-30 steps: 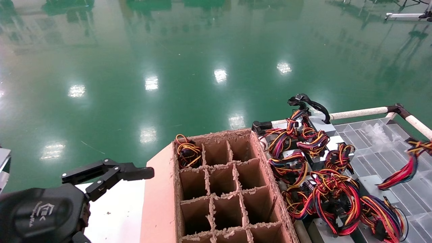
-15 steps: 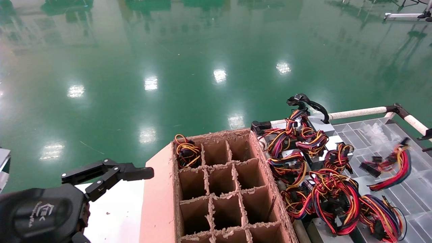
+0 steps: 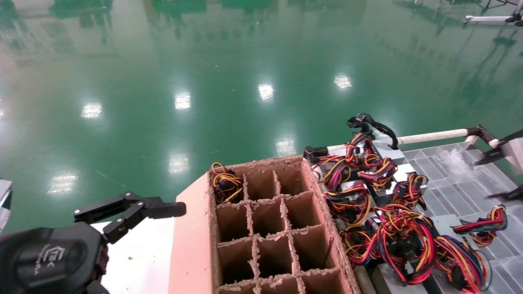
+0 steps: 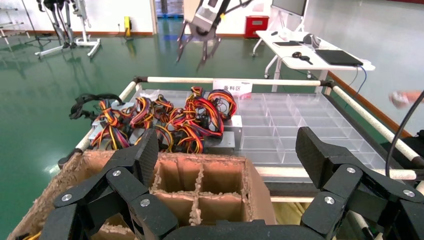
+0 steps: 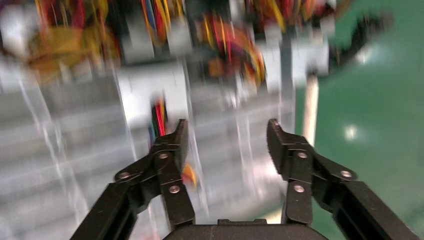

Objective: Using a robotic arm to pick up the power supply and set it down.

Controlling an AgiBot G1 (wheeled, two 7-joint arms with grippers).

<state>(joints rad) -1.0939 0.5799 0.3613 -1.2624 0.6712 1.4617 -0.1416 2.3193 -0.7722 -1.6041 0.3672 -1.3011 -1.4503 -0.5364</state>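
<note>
Grey power supply (image 3: 451,223) trailing red, yellow, purple wires (image 3: 484,226).

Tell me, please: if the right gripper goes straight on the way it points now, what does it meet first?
Probably the clear divided tray: the right gripper is open over it, with a power supply farther ahead. Depth is unclear.

Divided cardboard carton (image 3: 261,232), green floor (image 3: 204,81)

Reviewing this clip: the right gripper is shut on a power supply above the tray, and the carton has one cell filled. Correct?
Not quite. The right gripper is open and holds nothing, as the right wrist view shows. It is above the tray, and one cell of the carton does hold wires.
</note>
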